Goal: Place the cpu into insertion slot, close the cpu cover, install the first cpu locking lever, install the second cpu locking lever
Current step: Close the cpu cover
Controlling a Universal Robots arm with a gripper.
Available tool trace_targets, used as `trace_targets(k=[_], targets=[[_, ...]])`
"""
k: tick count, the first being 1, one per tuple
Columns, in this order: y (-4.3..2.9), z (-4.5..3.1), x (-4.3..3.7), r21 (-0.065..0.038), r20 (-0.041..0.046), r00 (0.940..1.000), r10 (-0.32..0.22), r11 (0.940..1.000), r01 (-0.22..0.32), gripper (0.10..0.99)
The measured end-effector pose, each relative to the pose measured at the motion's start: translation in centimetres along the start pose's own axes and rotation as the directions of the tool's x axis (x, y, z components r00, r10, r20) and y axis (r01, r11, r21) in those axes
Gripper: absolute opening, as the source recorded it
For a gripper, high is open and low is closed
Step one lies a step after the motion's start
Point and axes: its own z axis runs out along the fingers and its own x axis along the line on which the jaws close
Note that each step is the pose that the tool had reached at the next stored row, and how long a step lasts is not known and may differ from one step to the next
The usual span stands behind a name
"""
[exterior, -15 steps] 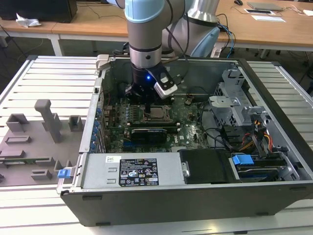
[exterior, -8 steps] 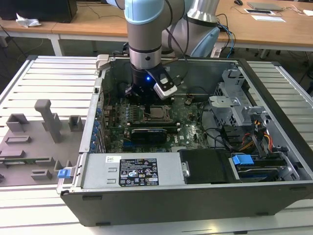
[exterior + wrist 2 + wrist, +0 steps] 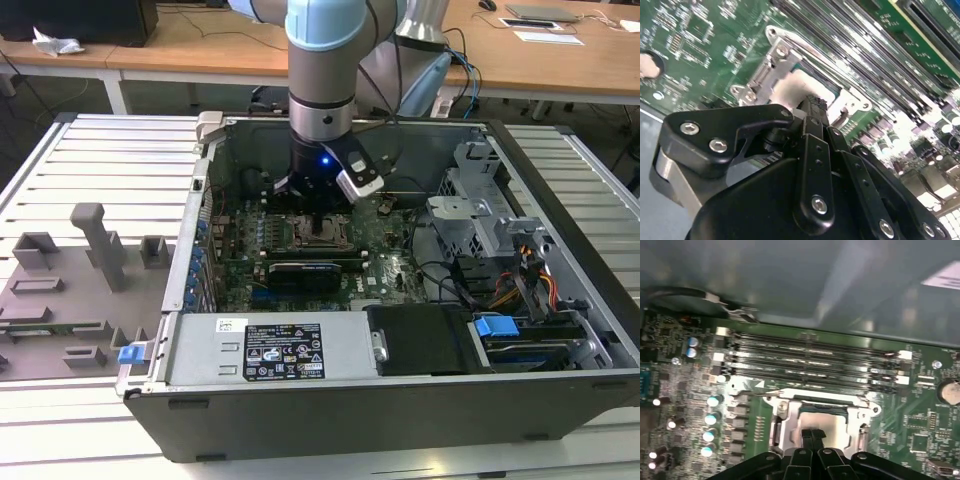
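My gripper (image 3: pixel 322 222) reaches down into the open computer case, right over the insertion slot (image 3: pixel 322 237) on the green motherboard (image 3: pixel 390 265). In the first wrist view the two black fingertips of the gripper (image 3: pixel 813 436) are pressed together and shut, with nothing between them. They sit at the edge of the cpu (image 3: pixel 822 419), whose dull grey top lies flat inside the socket. The silver cpu cover (image 3: pixel 817 399) frames it and looks laid down around it. A thin lever rod (image 3: pixel 755 392) runs along the socket's side. In the second wrist view the gripper (image 3: pixel 812 106) meets the pale cpu (image 3: pixel 790 87).
Long black memory slots (image 3: pixel 810 360) lie just beyond the socket. A black expansion card (image 3: pixel 305 270) crosses the board close to the socket. The power supply (image 3: pixel 270 350), a drive cage (image 3: pixel 490 215) and loose cables (image 3: pixel 530 280) crowd the case. A grey fixture tray (image 3: pixel 70 290) lies outside.
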Motion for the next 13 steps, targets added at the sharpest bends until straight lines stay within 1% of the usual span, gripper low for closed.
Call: trace_targets(k=[1, 3, 6, 8, 13], targets=[[-0.03, -0.01, -0.24, 0.0, -0.0029, 1.0, 0.0, 1.0, 0.0, 0.106], [-0.03, -0.15, -0.32, 0.0, -0.0035, 1.0, 0.0, 1.0, 0.0, 0.106], [-0.01, -0.81, -0.35, 0.0, -0.0035, 1.0, 0.0, 1.0, 0.0, 0.106], [0.01, -1.61, -0.38, 0.001, -0.0036, 1.0, 0.0, 1.0, 0.0, 0.106], [0.05, -2.99, -0.44, 0.004, -0.0039, 1.0, 0.0, 1.0, 0.0, 0.106]])
